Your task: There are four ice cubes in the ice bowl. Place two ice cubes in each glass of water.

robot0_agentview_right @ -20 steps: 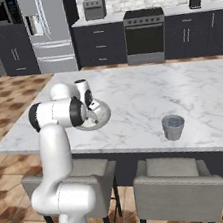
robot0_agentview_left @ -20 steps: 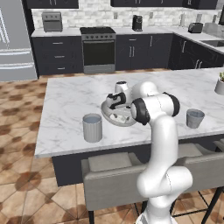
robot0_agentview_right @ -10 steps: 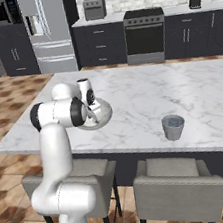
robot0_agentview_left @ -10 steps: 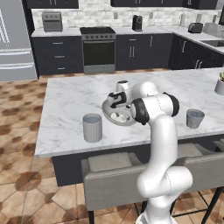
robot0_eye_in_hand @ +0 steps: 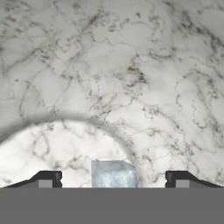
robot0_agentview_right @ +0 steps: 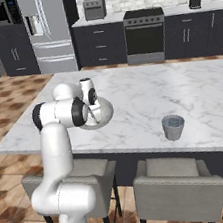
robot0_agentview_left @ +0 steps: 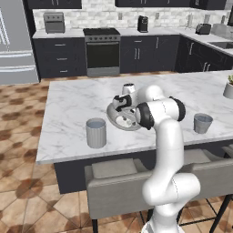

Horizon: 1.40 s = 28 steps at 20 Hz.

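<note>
Ice cube (robot0_eye_in_hand: 113, 173) lies inside the ice bowl (robot0_eye_in_hand: 65, 144), between the two fingertips (robot0_eye_in_hand: 46, 179) of your gripper (robot0_eye_in_hand: 113, 180), which stands wide open and holds nothing. You seem to be at the first pick. Next, lower a little, close on the cube, then carry it to a glass of water (robot0_agentview_left: 96, 132).

1. In the hand view, the dark-tipped pincer (robot0_eye_in_hand: 113, 180) stands wide, with one pale-blue translucent ice cube (robot0_eye_in_hand: 113, 173) between its tips, free on both sides.
2. The mottled grey-white stone bowl's rim (robot0_eye_in_hand: 87, 122) curves from 9 to 3 o'clock around the cube; beyond it lies bare white marble desk (robot0_eye_in_hand: 144, 57).
3. In the left base view, a short grey ribbed tumbler (robot0_agentview_left: 96, 132) stands at the bowl's 8 o'clock, another (robot0_agentview_left: 202, 123) at 3 o'clock, both well apart.
</note>
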### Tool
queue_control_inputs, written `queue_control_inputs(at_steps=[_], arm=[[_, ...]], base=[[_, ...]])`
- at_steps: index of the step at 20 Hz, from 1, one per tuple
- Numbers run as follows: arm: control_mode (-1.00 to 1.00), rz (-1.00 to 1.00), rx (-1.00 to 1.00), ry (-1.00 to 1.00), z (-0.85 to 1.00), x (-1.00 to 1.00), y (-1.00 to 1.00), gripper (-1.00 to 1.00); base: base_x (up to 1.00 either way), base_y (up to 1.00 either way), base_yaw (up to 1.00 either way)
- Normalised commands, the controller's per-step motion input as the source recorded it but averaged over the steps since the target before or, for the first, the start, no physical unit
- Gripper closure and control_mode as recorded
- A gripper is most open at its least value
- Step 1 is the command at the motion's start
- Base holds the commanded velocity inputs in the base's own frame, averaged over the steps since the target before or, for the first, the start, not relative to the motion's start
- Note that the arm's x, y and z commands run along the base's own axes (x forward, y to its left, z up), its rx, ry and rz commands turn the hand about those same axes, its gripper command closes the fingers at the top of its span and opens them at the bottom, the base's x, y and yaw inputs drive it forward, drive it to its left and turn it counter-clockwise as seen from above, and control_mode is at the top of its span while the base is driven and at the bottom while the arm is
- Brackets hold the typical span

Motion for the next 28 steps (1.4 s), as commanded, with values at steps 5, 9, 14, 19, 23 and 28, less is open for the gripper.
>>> queue_control_inputs(at_steps=[5,9,14,19,23,28], arm=[[-1.00,-0.12,0.00,0.00,-0.50,0.00,0.00,-1.00],[-1.00,-0.12,0.00,0.00,-0.61,0.00,0.00,1.00],[-1.00,-0.10,-0.01,0.00,-0.80,0.00,0.00,1.00],[-1.00,-0.07,0.00,0.00,-0.59,-0.03,0.02,1.00],[-1.00,-0.05,0.00,-0.01,-0.36,-0.17,0.08,1.00],[-1.00,-0.04,0.00,-0.10,-0.31,-0.25,0.09,1.00]], base=[[0.00,0.00,0.00],[0.00,0.00,0.00],[0.00,0.00,0.00],[0.00,0.00,0.00],[0.00,0.00,0.00],[0.00,0.00,0.00]])
